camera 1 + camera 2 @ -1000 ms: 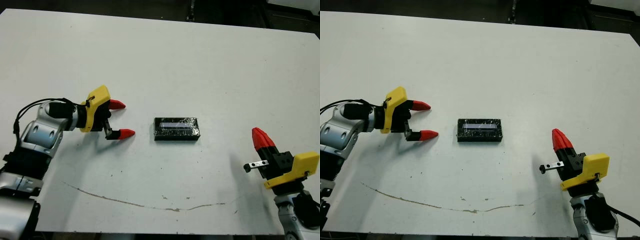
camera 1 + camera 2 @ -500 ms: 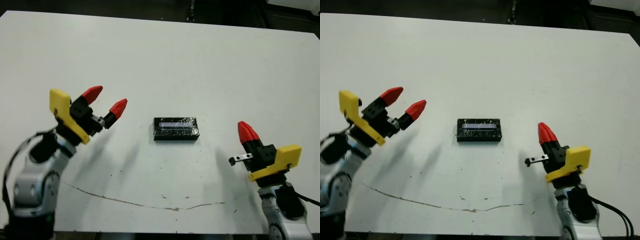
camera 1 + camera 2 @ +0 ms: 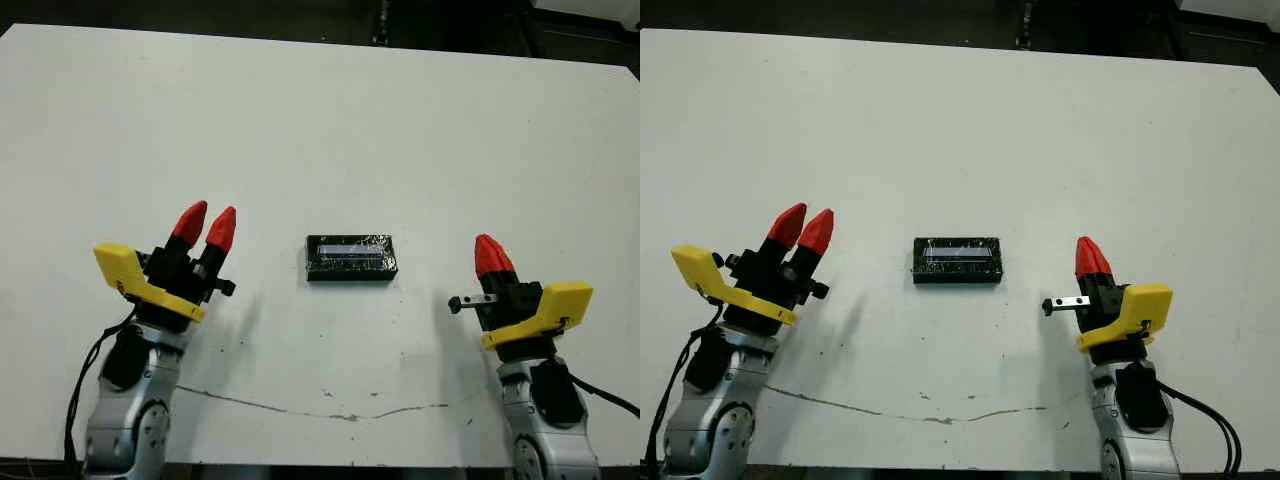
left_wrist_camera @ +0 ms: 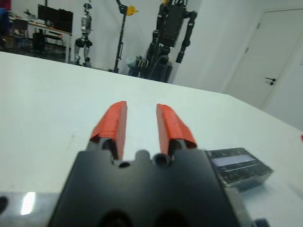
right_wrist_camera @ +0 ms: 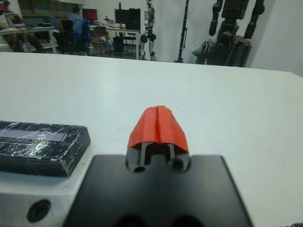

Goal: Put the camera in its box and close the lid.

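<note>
Left gripper (image 3: 206, 228) raised at table's (image 3: 320, 120) left, red fingers slightly parted, empty. Lid (image 3: 351, 257) seated on box at table centre, long axis crosswise, roughly midway between grippers, apart from both. Right gripper (image 3: 488, 255) raised at right, fingers pressed together, empty. Camera unseen, presumably boxed.

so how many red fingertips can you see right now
4. Two, slightly parted, on the left pincer, left of the lidded box; two pressed together on the right pincer, to its right.
</note>
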You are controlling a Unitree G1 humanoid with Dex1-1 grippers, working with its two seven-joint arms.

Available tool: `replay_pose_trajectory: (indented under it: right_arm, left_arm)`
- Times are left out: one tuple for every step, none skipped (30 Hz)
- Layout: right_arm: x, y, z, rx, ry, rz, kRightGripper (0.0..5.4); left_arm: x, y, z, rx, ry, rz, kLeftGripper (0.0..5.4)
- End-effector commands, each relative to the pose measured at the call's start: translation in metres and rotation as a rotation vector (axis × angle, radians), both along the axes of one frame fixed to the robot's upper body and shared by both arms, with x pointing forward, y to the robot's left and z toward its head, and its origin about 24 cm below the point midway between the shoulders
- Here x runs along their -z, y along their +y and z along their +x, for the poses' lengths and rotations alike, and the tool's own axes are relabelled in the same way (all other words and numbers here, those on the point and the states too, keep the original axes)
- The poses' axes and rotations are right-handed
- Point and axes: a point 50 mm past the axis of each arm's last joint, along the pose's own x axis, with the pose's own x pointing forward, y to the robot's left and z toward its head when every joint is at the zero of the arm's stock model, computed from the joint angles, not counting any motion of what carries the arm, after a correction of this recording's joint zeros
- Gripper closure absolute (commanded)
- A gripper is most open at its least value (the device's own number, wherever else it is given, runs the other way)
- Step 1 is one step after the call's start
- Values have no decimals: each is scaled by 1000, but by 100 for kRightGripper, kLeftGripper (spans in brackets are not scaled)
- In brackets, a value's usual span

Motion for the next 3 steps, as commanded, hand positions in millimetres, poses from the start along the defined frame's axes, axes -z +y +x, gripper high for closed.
replay_pose_trajectory:
  right_arm:
    - [3, -1, -3, 16, 26, -2, 540]
    - [3, -1, -4, 13, 27, 2, 540]
    - [3, -1, -4, 11, 28, 5, 540]
  left_arm:
    - [7, 0, 0, -19, 15, 18, 426]
    - [7, -1, 0, -26, 13, 22, 445]
    - [7, -1, 1, -31, 9, 26, 462]
